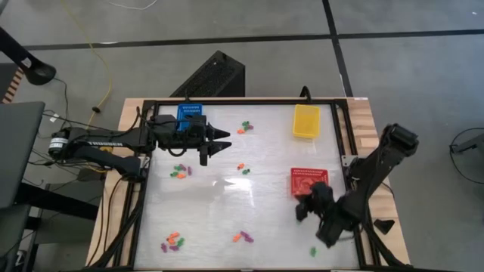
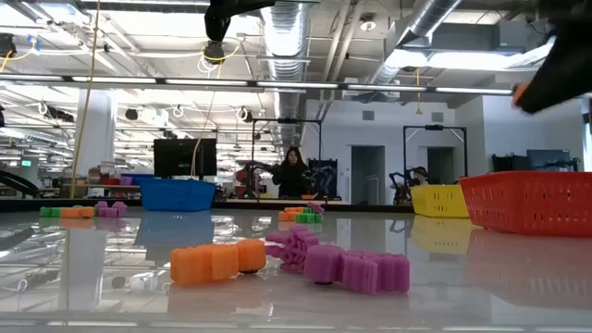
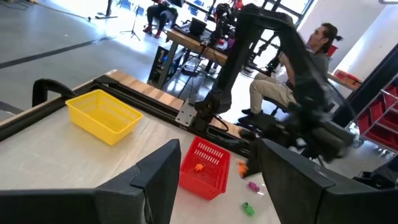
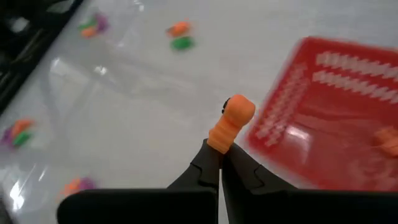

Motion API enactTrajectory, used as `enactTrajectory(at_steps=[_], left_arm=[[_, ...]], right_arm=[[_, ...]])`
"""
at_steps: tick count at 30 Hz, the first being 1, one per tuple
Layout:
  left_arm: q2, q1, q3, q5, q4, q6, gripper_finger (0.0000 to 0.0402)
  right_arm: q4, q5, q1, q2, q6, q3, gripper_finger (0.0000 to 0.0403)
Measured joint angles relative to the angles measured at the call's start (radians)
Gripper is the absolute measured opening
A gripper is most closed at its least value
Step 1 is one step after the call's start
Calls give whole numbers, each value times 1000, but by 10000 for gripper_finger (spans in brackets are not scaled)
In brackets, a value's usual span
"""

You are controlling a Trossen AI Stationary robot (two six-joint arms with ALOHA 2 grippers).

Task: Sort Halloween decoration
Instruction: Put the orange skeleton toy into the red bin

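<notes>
Three baskets: one blue (image 1: 190,113), one yellow (image 1: 306,122), one red (image 1: 309,180). Two arms, two grippers: left (image 1: 224,143), right (image 4: 221,163). Roughly five small clusters of orange, green, purple pieces (image 1: 173,242); exact piece count unclear.

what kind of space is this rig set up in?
Looks like a robotics lab or open workshop. The low view shows exposed ceiling ducts and a person among benches in the background; the left wrist view shows a seated person at a workbench, and red storage bins.

It was a robotics lab/workshop: exposed ceiling ducts (image 2: 282,37), concrete floor (image 1: 227,23), benches w/ monitors (image 2: 185,157), other arm rigs, people (image 2: 292,171) working behind.
</notes>
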Motion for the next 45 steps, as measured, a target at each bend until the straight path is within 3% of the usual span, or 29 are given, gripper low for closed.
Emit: enactTrajectory(at_steps=[3, 9, 14, 19, 24, 29, 32, 35, 39, 42, 45], left_arm=[[0, 0, 0, 1, 0, 0, 206], [0, 0, 0, 4, 0, -7, 206], [0, 0, 0, -4, 0, -7, 206], [0, 0, 0, -14, -34, -8, 206], [21, 19, 0, -50, -238, -72, 206], [114, 30, 0, -14, -383, -62, 206], [236, 35, 0, 55, -324, -56, 206], [393, 40, 0, 103, -211, -81, 206], [549, 39, 0, 14, -160, -79, 206], [610, 32, 0, -76, -141, -63, 206], [650, 10, 0, -92, -86, -38, 206]], right_arm=[[23, -64, -25, -88, 14, -112, 26], [-8, -348, -95, -222, -84, -244, 26], [-8, -429, -152, -276, -192, -298, 47], [16, -430, -183, -311, -267, -300, 97], [50, -406, -184, -365, -268, -300, 157], [60, -397, -184, -416, -264, -300, 210], [76, -374, -183, -455, -273, -300, 229], [107, -281, -167, -508, -293, -300, 233], [119, -177, -140, -588, -298, -299, 227], [122, -164, -117, -647, -316, -299, 223], [131, -163, -94, -704, -346, -299, 222]])
